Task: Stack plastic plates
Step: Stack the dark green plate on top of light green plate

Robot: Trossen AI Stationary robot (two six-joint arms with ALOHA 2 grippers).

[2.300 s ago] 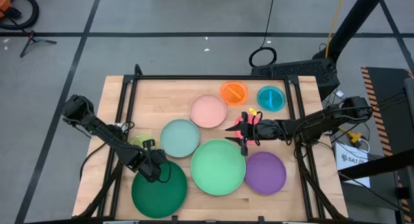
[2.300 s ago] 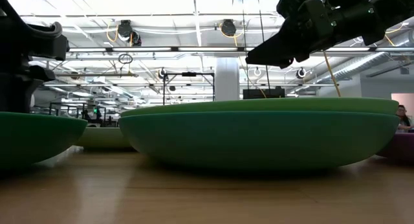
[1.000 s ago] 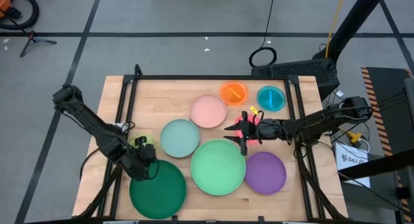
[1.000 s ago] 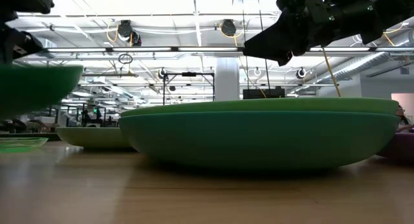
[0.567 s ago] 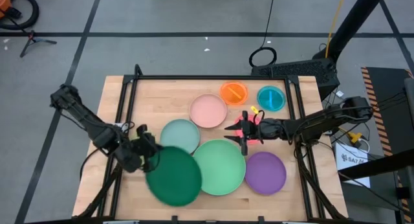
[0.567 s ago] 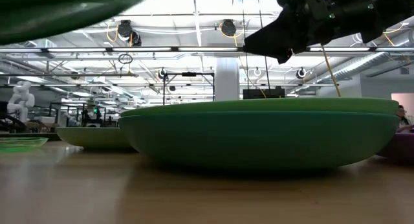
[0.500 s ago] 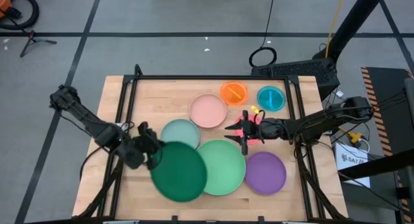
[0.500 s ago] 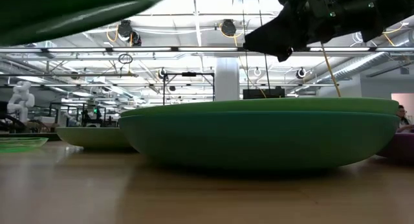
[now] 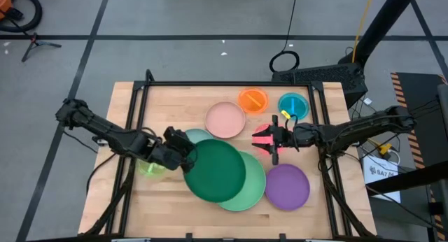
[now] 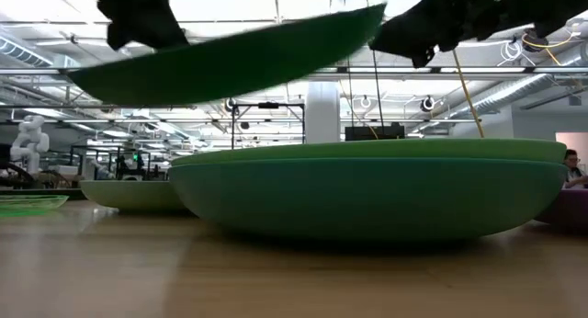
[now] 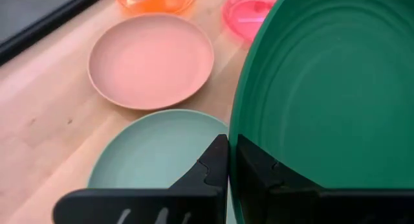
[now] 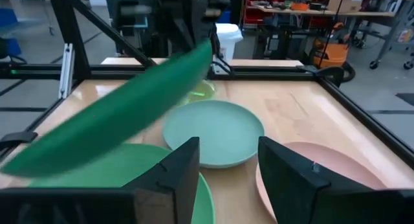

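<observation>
Lifted, dark green plate (image 9: 215, 170) now overhangs light green plate (image 9: 250, 189).

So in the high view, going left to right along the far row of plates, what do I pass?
Pink plate → orange plate → teal plate.

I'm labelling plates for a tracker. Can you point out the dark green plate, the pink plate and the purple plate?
dark green plate (image 9: 217, 171), high view, centre of its inner face.
pink plate (image 9: 225, 119), high view, middle of the dish.
purple plate (image 9: 288, 187), high view, middle of the dish.
</observation>
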